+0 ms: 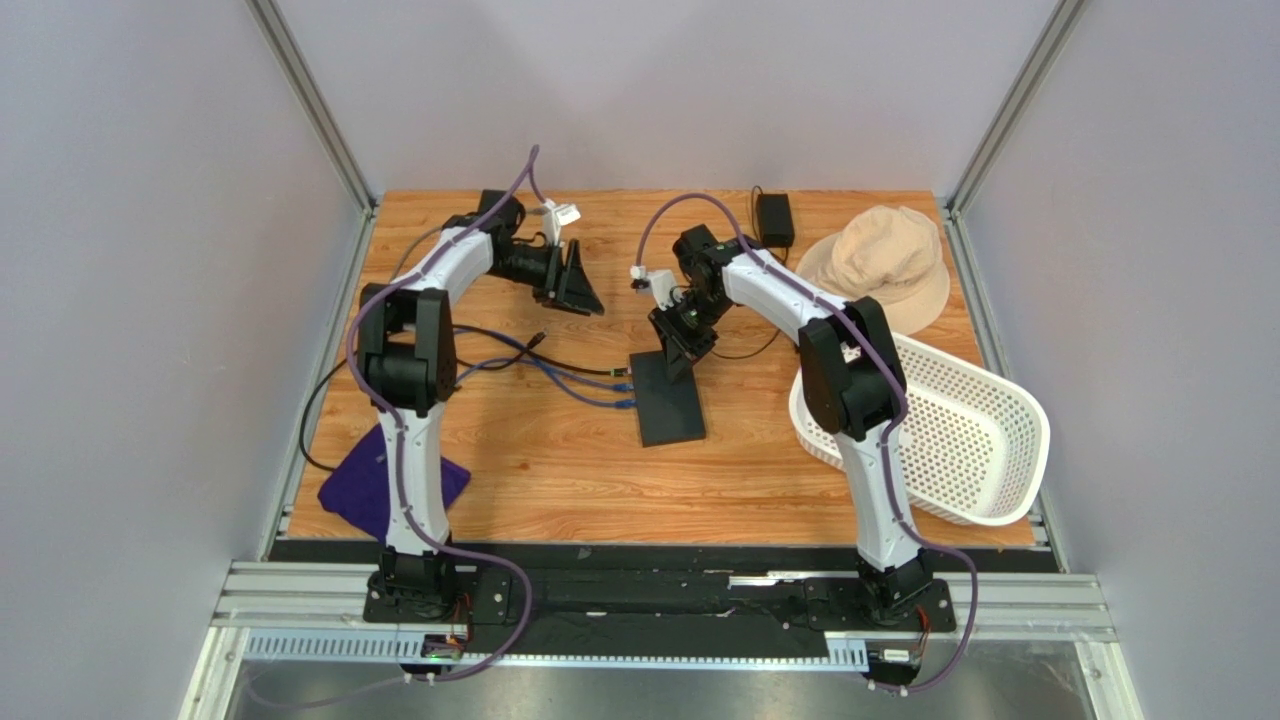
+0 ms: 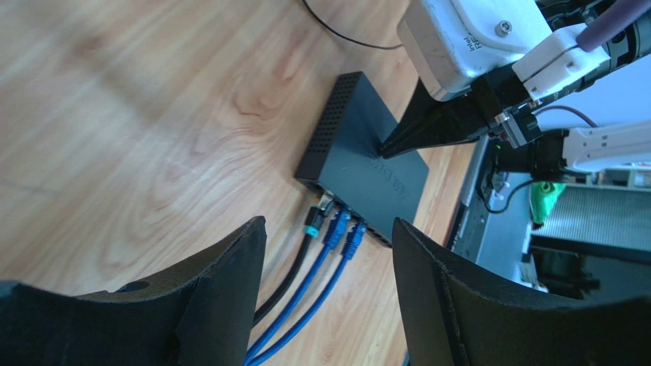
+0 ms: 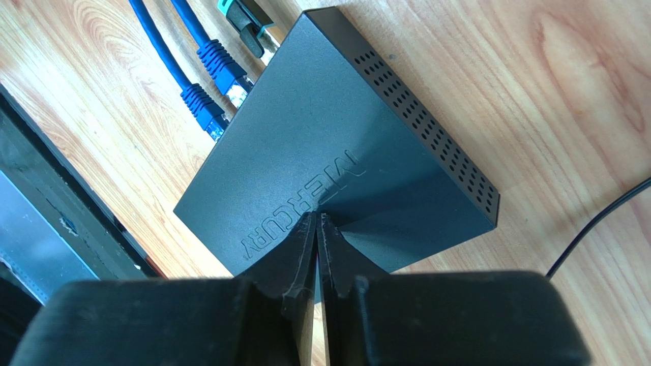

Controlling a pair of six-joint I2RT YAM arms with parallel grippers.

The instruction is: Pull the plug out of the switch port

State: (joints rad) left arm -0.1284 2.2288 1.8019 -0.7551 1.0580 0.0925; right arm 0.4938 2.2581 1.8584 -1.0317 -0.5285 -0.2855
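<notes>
Three plugs, two blue and one black, sit in the switch at mid-table, on the side facing the left arm. The left gripper is farther from them, jaws wide open, with the plugs straight ahead but well apart. The right gripper, jaws closed, presses on the switch's top, clear of the cables.
</notes>
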